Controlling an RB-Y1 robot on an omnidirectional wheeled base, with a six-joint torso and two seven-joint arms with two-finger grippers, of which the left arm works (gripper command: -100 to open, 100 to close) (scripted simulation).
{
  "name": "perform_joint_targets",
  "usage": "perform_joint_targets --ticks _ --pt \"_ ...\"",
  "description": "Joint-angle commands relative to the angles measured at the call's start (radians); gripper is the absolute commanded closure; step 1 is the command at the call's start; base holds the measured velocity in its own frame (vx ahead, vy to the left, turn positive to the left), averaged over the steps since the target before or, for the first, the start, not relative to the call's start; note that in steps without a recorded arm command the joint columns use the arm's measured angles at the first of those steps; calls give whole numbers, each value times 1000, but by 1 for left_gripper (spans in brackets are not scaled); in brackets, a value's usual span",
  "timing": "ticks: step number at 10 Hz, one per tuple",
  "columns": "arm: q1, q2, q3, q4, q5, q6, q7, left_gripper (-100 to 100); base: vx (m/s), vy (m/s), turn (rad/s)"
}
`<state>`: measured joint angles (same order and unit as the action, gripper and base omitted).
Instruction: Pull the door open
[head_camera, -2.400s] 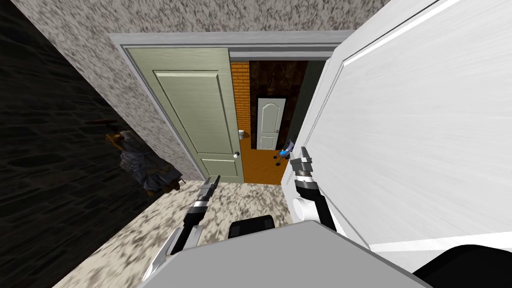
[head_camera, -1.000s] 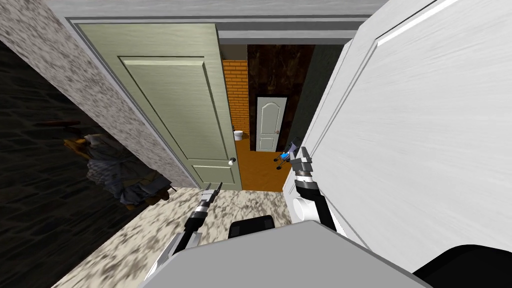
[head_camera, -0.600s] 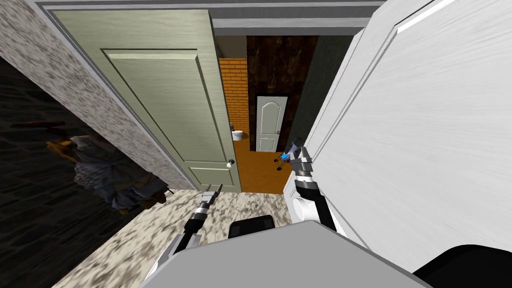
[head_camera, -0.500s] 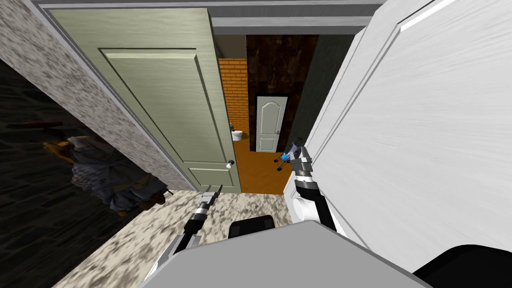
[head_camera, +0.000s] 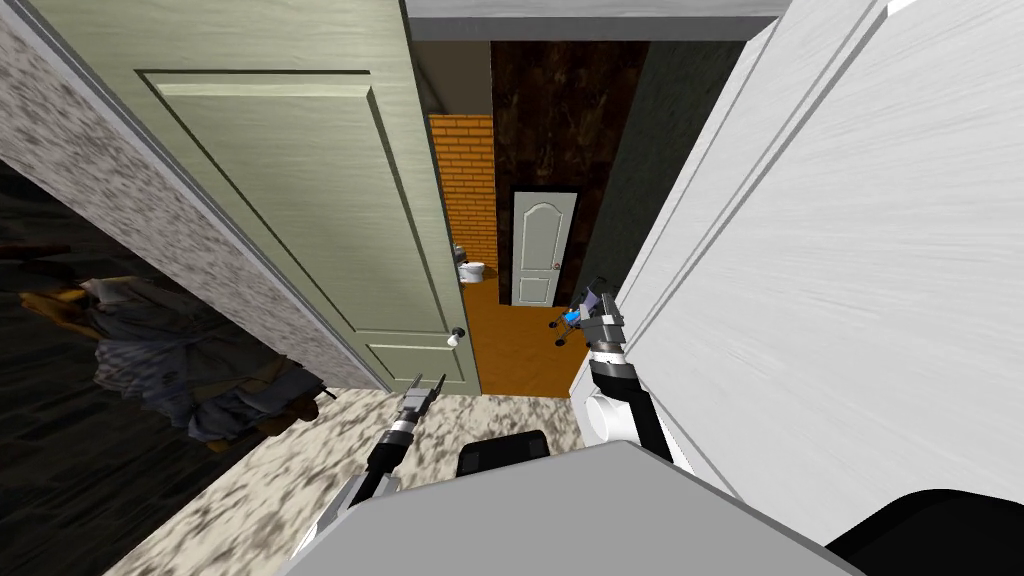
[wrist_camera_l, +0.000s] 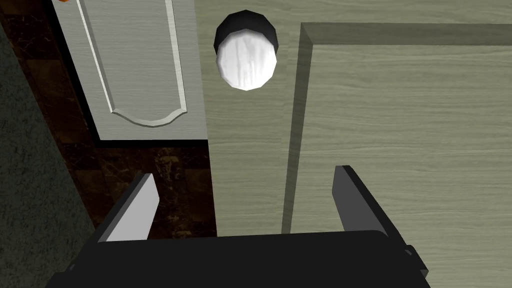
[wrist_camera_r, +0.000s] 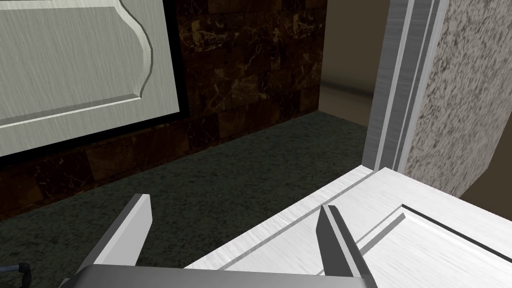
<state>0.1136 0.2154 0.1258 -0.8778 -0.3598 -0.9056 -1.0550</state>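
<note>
Approaching stage: left jaws spread and empty, short of the white knob (wrist_camera_l: 246, 57) near the free edge of the green door (wrist_camera_l: 400, 150), right jaws spread idle by the white door (wrist_camera_r: 440, 235); next likely means advancing, centring on the knob, pinching, pulling back.

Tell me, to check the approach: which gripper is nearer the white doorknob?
Left. The left gripper points at the doorknob, short of it; right gripper is farther off, beside the white door.

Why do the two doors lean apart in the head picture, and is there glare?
Head view: the wide lens splays the green door and the white door toward the corners, a camera slant. Left wrist view: the white knob is evenly lit, without glare.
</note>
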Motion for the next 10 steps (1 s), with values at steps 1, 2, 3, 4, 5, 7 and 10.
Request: perform_joint_targets --ticks 1,2,3,4,5,7,10 --pt "-8 2 1 31 -8 -7 -28 -100 161 -27 -2" --pt "-13 3 2 52 -12 -12 -43 -100 158 -1 -1" --pt "-9 3 2 41 -9 -11 -31 -100 69 2 0" --pt "-9 17 24 66 3 -27 -30 -100 117 -52 -192" --pt "-8 26 37 81 10 -36 -28 -100 190 -92 -222" --pt "-7 46 67 114 27 -57 -23 -100 207 -102 -193" --pt "-6 56 82 130 35 -68 -21 -100 128 -52 -73"
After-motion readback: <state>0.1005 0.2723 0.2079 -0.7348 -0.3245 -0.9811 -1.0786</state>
